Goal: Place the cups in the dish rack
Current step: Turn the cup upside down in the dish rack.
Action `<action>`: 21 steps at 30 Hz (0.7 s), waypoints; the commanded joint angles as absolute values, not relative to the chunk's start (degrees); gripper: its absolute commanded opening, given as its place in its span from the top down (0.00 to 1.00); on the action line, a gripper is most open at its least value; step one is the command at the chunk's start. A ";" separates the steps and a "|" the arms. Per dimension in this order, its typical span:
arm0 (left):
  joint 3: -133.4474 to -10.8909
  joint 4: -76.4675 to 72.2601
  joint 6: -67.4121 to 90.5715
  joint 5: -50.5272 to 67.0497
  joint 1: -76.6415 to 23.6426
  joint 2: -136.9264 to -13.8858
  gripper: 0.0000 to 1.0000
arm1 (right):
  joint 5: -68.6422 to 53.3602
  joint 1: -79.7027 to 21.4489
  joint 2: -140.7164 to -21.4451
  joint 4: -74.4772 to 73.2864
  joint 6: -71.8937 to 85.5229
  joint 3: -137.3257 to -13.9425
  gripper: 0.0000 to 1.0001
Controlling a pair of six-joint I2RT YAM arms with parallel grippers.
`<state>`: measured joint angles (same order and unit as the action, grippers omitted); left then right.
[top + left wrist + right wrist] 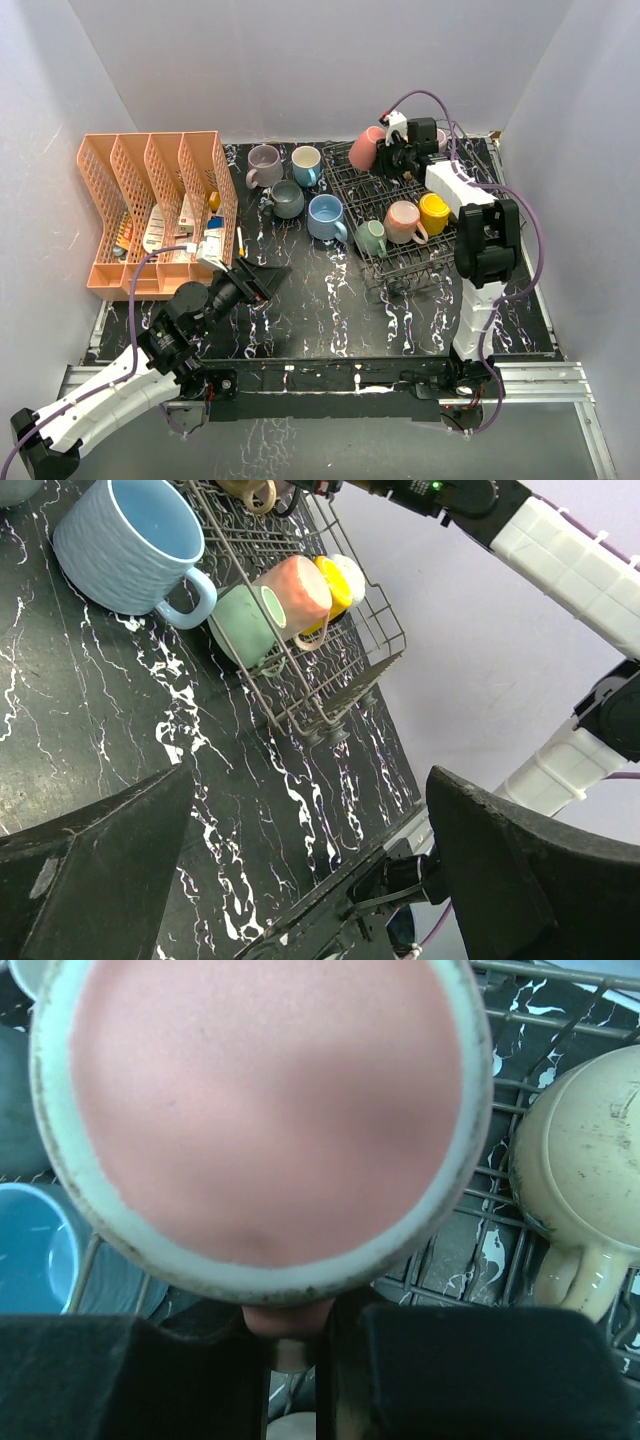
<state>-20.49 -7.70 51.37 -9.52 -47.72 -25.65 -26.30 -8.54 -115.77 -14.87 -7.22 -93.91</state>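
The dark wire dish rack (440, 262) stands at the right, with green (371, 238), pink (403, 221) and yellow (434, 212) cups lying in its near row. My right gripper (386, 156) is shut on the handle of another pink cup (366, 148) at the rack's far left corner. In the right wrist view that cup's base (265, 1110) fills the frame, its handle pinched between the jaws of the right gripper (295, 1332). Mauve (263, 166), grey (287, 199) and two blue (326, 217) cups stand on the table. My left gripper (262, 283) hangs open and holds nothing.
An orange divided organiser (150, 215) holding small items stands at the left, close to my left gripper. A cream cup (580, 1190) lies in the rack beside the held cup. The left wrist view shows a blue cup (130, 545) next to the rack's corner (330, 695).
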 commanded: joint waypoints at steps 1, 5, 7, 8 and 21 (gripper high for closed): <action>-20.12 -9.54 51.77 -9.84 -47.55 -24.72 0.03 | -23.01 -9.14 -116.73 -7.03 -5.12 -99.66 0.92; -20.12 -9.40 51.94 -10.09 -47.51 -25.00 0.03 | -19.12 -10.34 -118.79 -5.79 -4.12 -100.78 0.92; -20.05 -9.48 52.10 -10.09 -47.59 -25.13 0.03 | -17.78 -10.89 -120.13 -5.86 -4.14 -101.64 0.92; -20.04 -9.45 52.12 -10.08 -47.53 -25.14 0.03 | -17.31 -11.12 -120.56 -5.62 -4.13 -101.79 0.92; -19.53 -7.48 52.81 -10.90 -47.52 -23.16 0.03 | -7.28 -12.81 -125.73 -3.11 -4.84 -103.81 0.91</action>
